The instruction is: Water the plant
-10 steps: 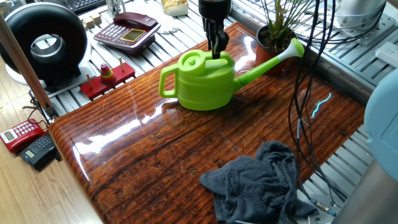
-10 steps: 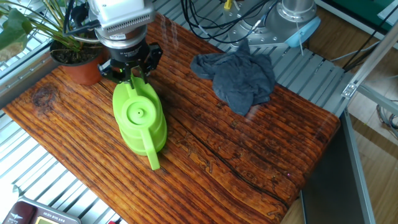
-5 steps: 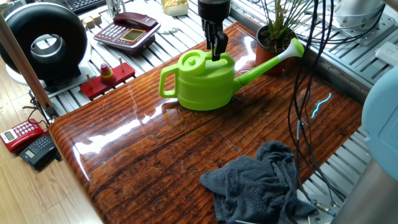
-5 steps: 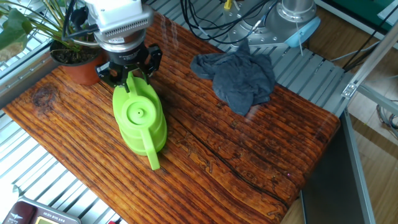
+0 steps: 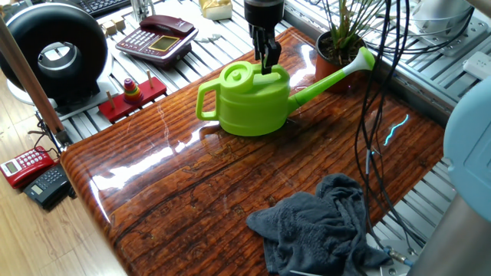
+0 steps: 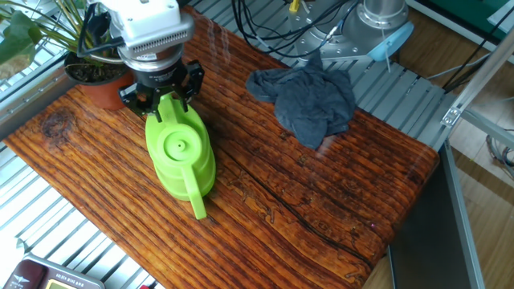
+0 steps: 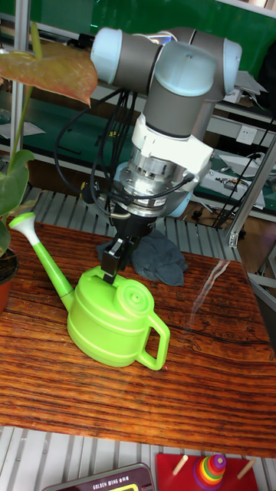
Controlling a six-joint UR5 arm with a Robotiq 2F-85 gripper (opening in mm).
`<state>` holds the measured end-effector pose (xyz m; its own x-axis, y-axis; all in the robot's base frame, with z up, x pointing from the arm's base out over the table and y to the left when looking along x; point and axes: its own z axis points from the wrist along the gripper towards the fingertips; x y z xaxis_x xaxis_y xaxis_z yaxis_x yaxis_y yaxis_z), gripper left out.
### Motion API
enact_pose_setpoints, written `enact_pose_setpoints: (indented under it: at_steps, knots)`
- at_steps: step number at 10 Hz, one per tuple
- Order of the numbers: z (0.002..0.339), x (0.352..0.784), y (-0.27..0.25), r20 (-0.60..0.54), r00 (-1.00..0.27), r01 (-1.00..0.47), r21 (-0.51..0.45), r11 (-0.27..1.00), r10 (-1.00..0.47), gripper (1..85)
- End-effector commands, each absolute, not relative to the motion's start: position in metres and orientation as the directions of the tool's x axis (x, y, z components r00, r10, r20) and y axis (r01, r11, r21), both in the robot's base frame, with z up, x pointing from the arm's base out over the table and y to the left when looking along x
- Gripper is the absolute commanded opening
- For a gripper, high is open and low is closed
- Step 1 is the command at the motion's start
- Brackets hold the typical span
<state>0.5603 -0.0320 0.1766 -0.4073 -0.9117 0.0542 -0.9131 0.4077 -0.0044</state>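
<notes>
While the UR5 arm [image 7: 180, 73] reaches down from above, the wooden bench [image 5: 230, 192] carries all task items; its glossy dark-grained top runs diag. across both fixed views.

Lime-green watering can [image 5: 257, 98]: upright on bench, approx. centre-rear. Handle faces away from the plant; long spout [image 5: 337, 70] angles up twd. the pot, tip near or over the pot rim (exact overlap not clear).

Grey cloth [image 5: 322, 226]: crumpled heap near the bench edge, well apart from can.

Black round appliance [image 5: 55, 50]: off the bench, on the metal slats beside it.

Plant [image 6: 84, 48]: broad leaves on thin stems in a terracotta pot [image 6: 100, 84], standing at the bench corner just beside the can's spout end. In the tall fixed view the pot's edge [image 7: 6, 280] and large leaves show at the left margin.

Claw [image 7: 115, 265]: pointing down at the can's top grip, spout side of the filler opening. Fingers [image 5: 268, 55] stand apart, on either side of the grip; whether they pinch it or just rest at it cannot be told from any view.

Dark red desk phone [image 5: 157, 37]: on slats behind the bench.

Red ring-stacker toy [image 5: 132, 96]: on slats, left of the can in the one fixed view.
</notes>
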Motion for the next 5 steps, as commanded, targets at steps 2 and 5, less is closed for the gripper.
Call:
enact_pose_setpoints:
  at_steps: [2, 5]
  knots:
    - [0.170, 0.566, -0.029, 0.029, -0.407, -0.913, -0.002, 0.407, -0.913, 46.7]
    - [0.162, 0.568, -0.026, 0.017, -0.409, -0.913, -0.002, 0.409, -0.912, 46.7]
